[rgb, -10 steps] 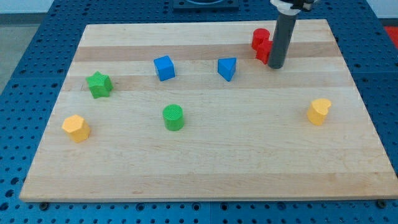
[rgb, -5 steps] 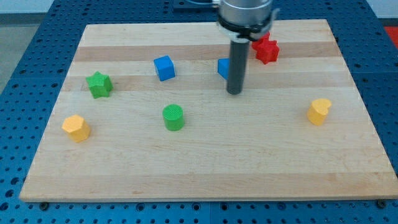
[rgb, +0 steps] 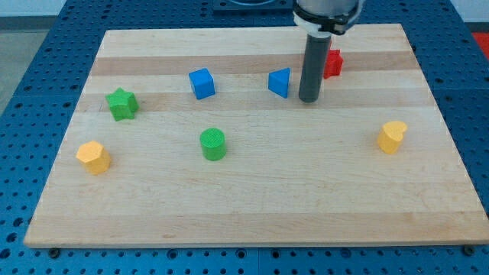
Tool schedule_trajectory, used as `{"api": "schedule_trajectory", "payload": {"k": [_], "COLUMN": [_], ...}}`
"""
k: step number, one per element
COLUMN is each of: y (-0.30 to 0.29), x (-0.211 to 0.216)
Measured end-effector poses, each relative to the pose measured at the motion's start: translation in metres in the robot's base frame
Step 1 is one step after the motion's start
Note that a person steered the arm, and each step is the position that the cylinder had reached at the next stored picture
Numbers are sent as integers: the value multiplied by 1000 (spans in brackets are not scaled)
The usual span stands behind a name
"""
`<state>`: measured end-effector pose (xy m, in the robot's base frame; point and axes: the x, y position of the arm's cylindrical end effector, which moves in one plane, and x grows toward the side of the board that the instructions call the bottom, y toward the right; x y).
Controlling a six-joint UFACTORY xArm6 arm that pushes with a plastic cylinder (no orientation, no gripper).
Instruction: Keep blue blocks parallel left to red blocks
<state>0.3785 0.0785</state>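
My tip [rgb: 309,100], the lower end of the straight dark rod that serves as my end effector, rests on the pale wooden counter [rgb: 252,206]. No jaws here, nothing to open or close, nothing held; it only pushes.

Tip sits just to the view's right of the blue wedge-shaped plastic block [rgb: 280,82], near it, contact not certain. The red plastic block [rgb: 332,63], star-shaped and partly hidden by the rod, lies behind the rod toward the view's top right. Rod stands between the two.

The blue plastic cube [rgb: 202,83] is further to the view's left, roughly in the same row as the wedge. Both blues are already on the view's left of the red.

Handling, my judgement: blocks look small, light, rigid, likely to slide easily on smooth wood. The wedge's slanted faces may make it spin if I push off-centre; best to meet a flat side squarely. The cube should track straighter.

Further out: green star-shaped block [rgb: 121,103] at the view's left, green cylinder block [rgb: 213,143] below the cube, yellow block [rgb: 94,156] lower left, another yellow block [rgb: 392,137] at the right.

Room: the red sits near the counter's top edge, little margin there. Wide open wood across the view's bottom half and centre.
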Motion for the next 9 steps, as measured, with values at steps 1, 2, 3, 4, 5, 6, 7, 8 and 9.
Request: {"api": "schedule_trajectory", "payload": {"k": [1,2,3,4,5,6,7,8,9], "y": [-55,-105,-91,-51,-35,-48,-82,-101,-75], "x": [-12,-19,-19,-19,-30,-46,-57,-62,-52]}}
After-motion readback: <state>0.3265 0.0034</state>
